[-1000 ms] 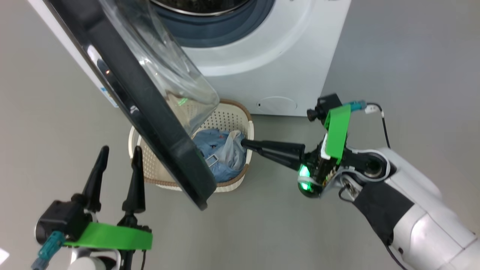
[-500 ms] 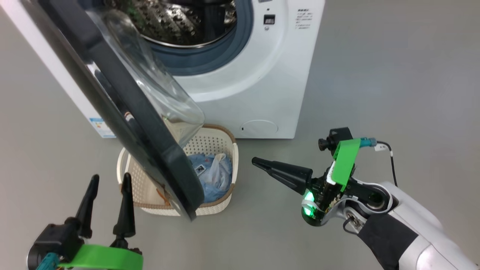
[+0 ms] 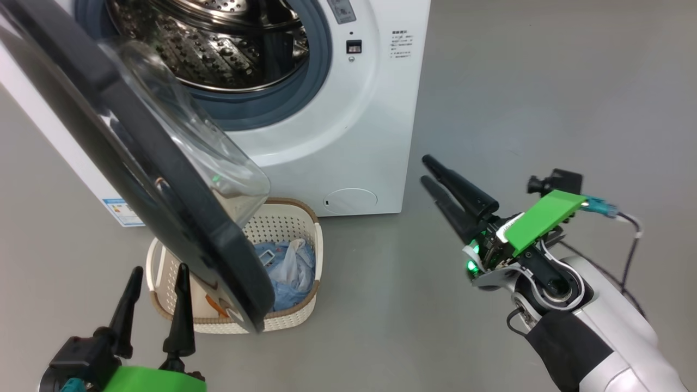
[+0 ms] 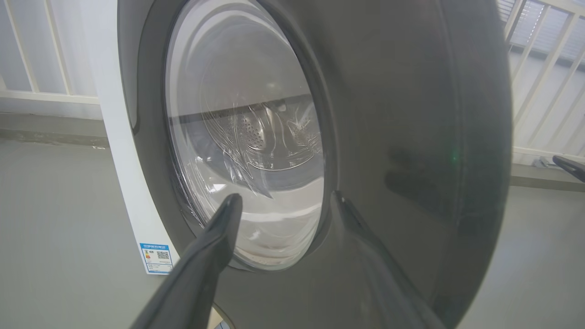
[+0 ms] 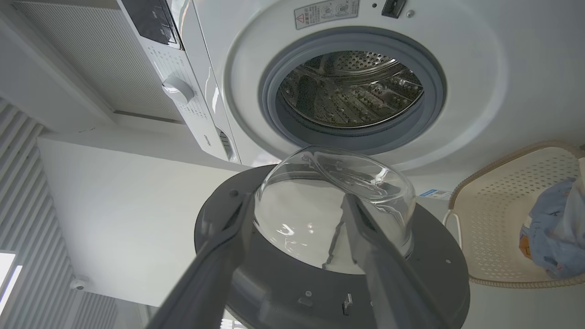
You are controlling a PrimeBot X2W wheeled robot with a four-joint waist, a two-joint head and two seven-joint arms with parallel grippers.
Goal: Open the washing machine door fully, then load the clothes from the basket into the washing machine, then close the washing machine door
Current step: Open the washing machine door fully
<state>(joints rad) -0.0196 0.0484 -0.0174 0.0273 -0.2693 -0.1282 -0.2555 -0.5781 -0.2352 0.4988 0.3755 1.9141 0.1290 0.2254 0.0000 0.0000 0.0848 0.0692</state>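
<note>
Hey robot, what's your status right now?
Both open, empty: left gripper, right gripper. Open washing machine door; clothes in basket, drum looks empty. Door overhangs basket, partly blocking it.

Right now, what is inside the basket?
Light blue and white clothes lie in the basket, with an orange piece further left. The open washing machine door hides the basket's middle in the head view.
</note>
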